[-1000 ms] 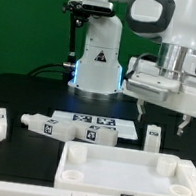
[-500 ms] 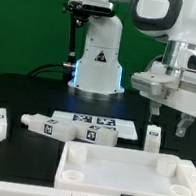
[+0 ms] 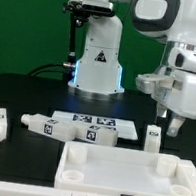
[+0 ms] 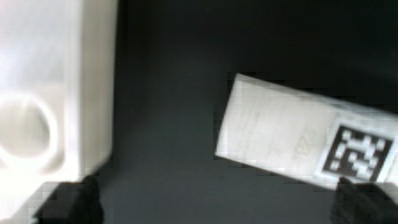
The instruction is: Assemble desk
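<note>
Pincer [image 3: 167, 120] hung wide open, gripping nothing, near a leg [image 3: 153, 139] lying flat at the exterior view's right. Tabletop panel [image 3: 126, 173] lay flat on the surface [image 3: 20, 97], at the front. Two more legs [image 3: 53, 127] lay beside the marker board [image 3: 105, 121].

The spread gripper [image 3: 164, 122] hangs seemingly above a leg [image 3: 153, 140] lying flat.

The table [image 3: 45, 104] is viewed from low and near, toward the robot base [image 3: 98, 61]. The tabletop panel [image 4: 45, 60] is seen close from above by the wrist view and is shared by both views.
</note>
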Action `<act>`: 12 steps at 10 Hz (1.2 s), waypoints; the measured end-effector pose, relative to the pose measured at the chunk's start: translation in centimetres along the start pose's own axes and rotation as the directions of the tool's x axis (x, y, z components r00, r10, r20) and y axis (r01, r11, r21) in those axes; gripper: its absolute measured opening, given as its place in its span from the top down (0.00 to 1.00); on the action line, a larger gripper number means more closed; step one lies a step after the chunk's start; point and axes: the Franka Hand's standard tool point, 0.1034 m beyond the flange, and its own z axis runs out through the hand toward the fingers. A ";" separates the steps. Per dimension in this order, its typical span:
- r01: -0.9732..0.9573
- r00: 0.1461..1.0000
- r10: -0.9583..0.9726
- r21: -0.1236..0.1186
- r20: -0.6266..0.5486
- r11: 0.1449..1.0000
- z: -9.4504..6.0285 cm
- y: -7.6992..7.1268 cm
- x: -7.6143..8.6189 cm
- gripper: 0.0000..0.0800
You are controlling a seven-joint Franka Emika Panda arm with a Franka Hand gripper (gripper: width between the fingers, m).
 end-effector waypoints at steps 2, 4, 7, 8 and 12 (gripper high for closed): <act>-0.249 0.969 0.248 0.030 0.014 0.968 0.0 0.2 -0.1 0.19; -0.363 0.932 0.362 0.037 0.011 0.931 0.0 -0.1 0.3 0.19; -0.644 0.765 0.640 0.057 0.069 0.763 0.5 0.5 -0.5 0.19; -0.782 0.623 0.778 0.056 0.084 0.621 0.6 0.8 -0.4 0.19; -0.941 0.338 0.933 0.058 0.123 0.333 0.8 0.5 -0.3 0.19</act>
